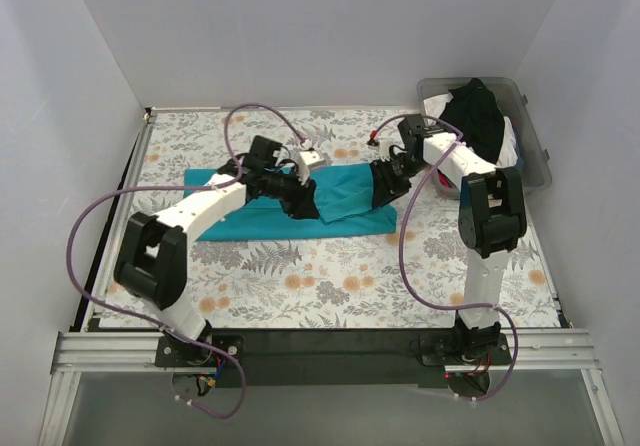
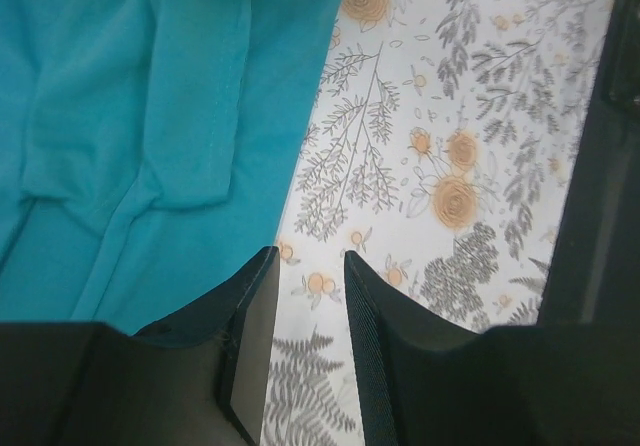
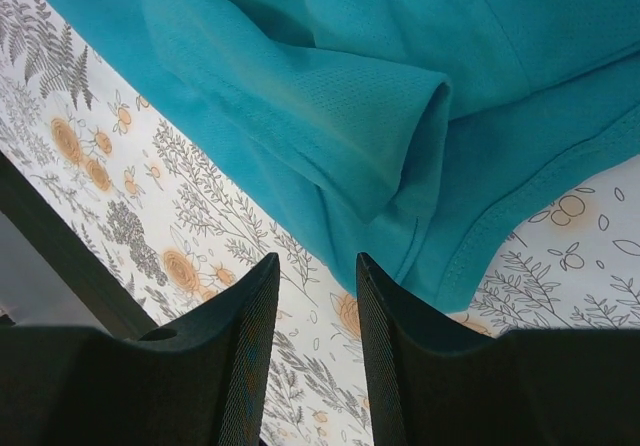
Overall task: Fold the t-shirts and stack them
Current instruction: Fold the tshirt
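We count one teal t-shirt (image 1: 345,194) lying rumpled mid-table (image 1: 330,286) and one black t-shirt (image 1: 478,116) heaped in the bin (image 1: 535,141) at the far right, over paler cloth (image 1: 512,138) we cannot count. The teal cloth looks light and limp; we judge hems and sleeve edges best to pinch. The left claw (image 2: 310,261) and right claw (image 3: 316,261) hang narrowly parted, empty, at its edges.

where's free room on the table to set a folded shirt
Widest: bare tablecloth between the teal shirt and the arm bases. Narrower strip behind the shirt, far left. Crowded: mid-table, left pincer and right pincer at the shirt, and the bin far right.
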`<state>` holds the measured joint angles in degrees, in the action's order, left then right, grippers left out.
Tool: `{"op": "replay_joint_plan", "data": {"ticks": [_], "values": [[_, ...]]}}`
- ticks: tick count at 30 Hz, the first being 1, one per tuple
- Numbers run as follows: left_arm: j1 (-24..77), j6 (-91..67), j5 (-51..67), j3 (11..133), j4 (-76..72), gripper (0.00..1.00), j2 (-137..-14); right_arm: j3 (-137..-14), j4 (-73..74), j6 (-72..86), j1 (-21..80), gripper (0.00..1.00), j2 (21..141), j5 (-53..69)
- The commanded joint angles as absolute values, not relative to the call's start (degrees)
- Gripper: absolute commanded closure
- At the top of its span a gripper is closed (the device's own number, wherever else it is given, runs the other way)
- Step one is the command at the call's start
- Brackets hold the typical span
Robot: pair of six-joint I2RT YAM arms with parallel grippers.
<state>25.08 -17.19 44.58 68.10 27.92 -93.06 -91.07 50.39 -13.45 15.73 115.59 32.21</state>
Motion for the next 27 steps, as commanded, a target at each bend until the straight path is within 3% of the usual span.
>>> {"op": "replay_joint_plan", "data": {"ticks": [1, 10, 22, 24, 27], "values": [[30.6, -20.8, 36.9, 69.7, 20.1, 0.68, -97.5, -92.4, 49.2, -11.3, 15.6, 0.56, 116.5, 32.7], [34.8, -18.4, 31.1, 73.8, 18.8, 0.67, -107.1, -93.4, 49.3, -11.0, 15.5, 0.57, 120.1, 33.0], [34.9, -18.1, 28.7, 73.2, 18.3, 0.67, -108.0, -96.0, 48.7, -10.5, 15.5, 0.56, 123.2, 33.9], [34.9, -18.0, 28.8, 73.2, 18.4, 0.67, -108.0, -96.1, 48.7, -10.5, 15.5, 0.59, 123.5, 34.3], [34.9, -17.1, 29.4, 72.7, 18.4, 0.71, -107.9, -96.2, 48.7, -10.5, 15.5, 0.71, 123.2, 34.8]]}}
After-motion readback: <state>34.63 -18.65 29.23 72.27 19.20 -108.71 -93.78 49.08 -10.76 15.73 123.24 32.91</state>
